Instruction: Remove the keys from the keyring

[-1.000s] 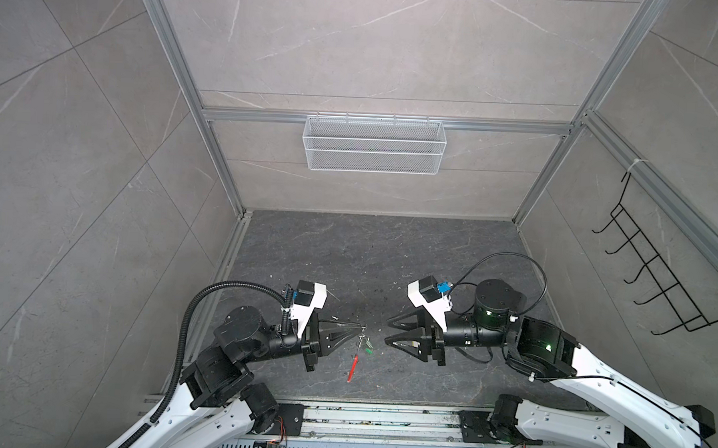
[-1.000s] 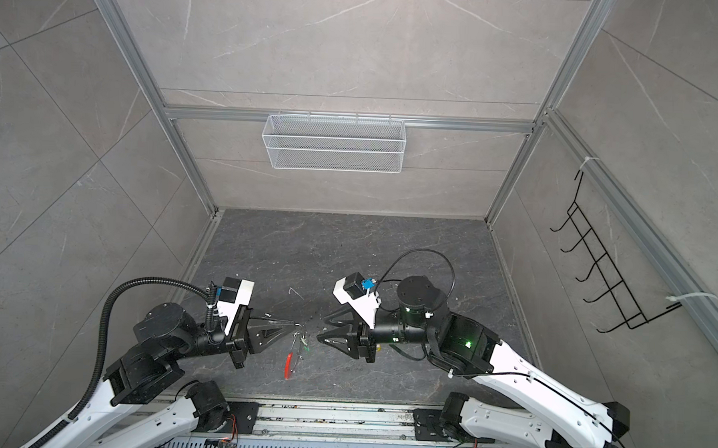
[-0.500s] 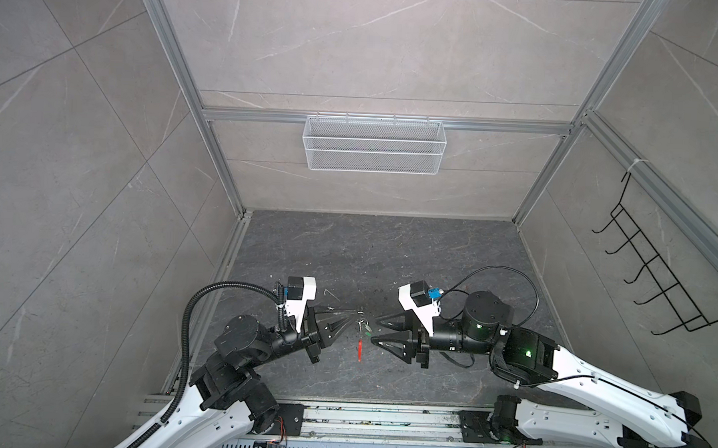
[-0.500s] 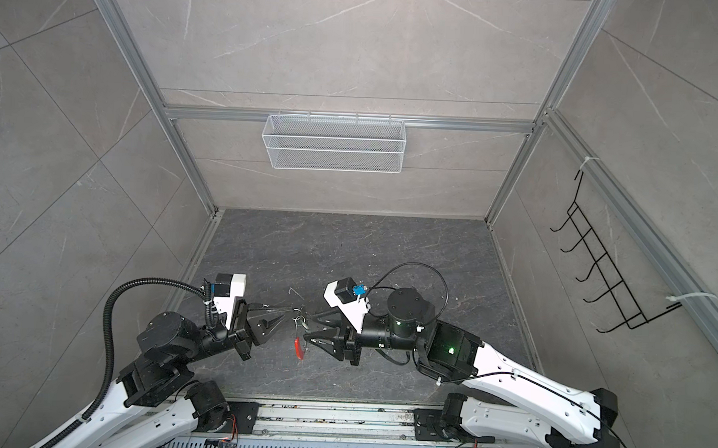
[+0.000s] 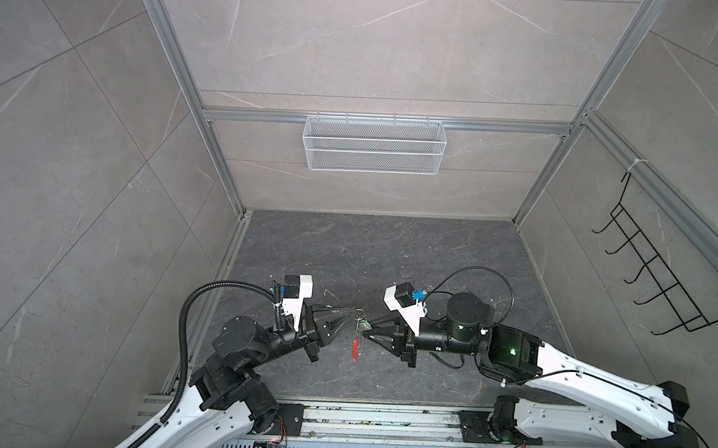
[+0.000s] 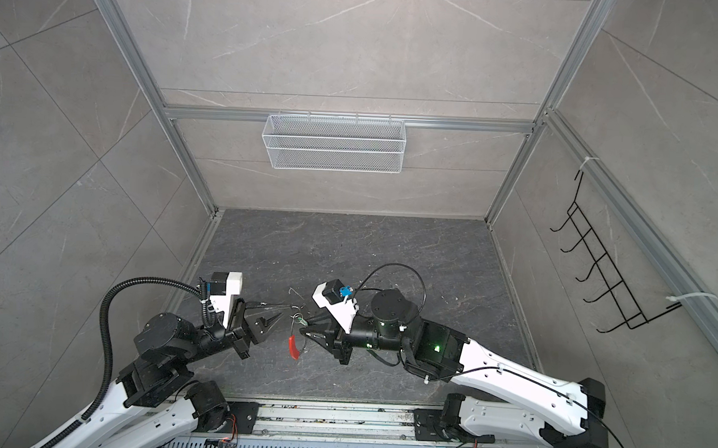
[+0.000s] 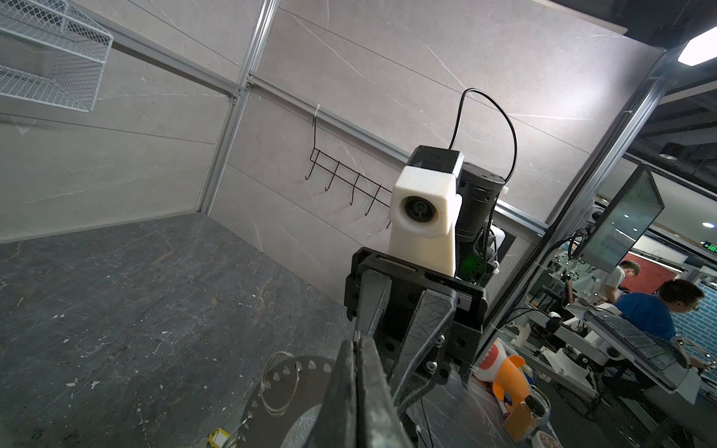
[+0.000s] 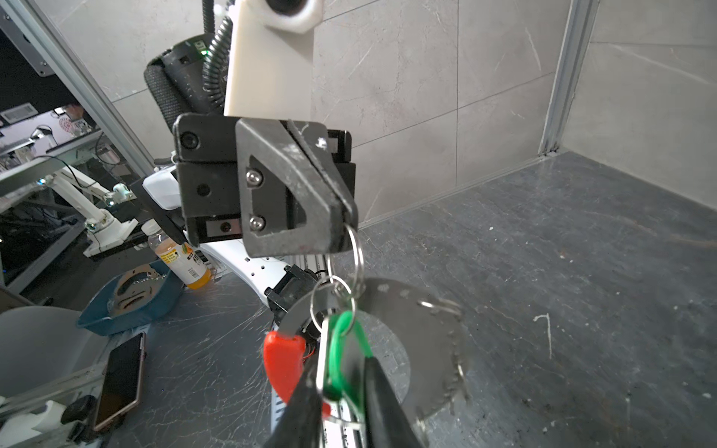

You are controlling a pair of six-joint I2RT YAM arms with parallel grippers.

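The keyring hangs in mid-air between my two grippers; its curved red sleeve [image 5: 356, 349] [image 6: 293, 347] [image 8: 283, 360] points down. My left gripper [image 5: 355, 315] [image 6: 293, 309] [image 8: 343, 232] [image 7: 357, 341] is shut on a small split ring [image 8: 356, 252] at the top of the bunch. The green-tagged key [image 8: 345, 349] [image 5: 364, 325] sits between my right gripper's [image 8: 343, 391] [image 5: 367, 330] [image 6: 305, 328] fingers, which press on it from both sides. A yellow tag [image 7: 217, 436] and a grey holed metal disc [image 7: 287, 388] [image 8: 419, 341] hang with the bunch.
A white wire basket [image 5: 373, 144] hangs on the back wall. A black hook rack [image 5: 654, 279] is fixed to the right wall. Small wire scraps [image 5: 327, 292] lie on the dark floor behind the grippers. A metal rail [image 5: 382, 417] runs along the front edge.
My right gripper has moved left to the hanging bunch and its jaws have narrowed onto the green tag. The left gripper has shifted slightly back with the keyring, still shut.
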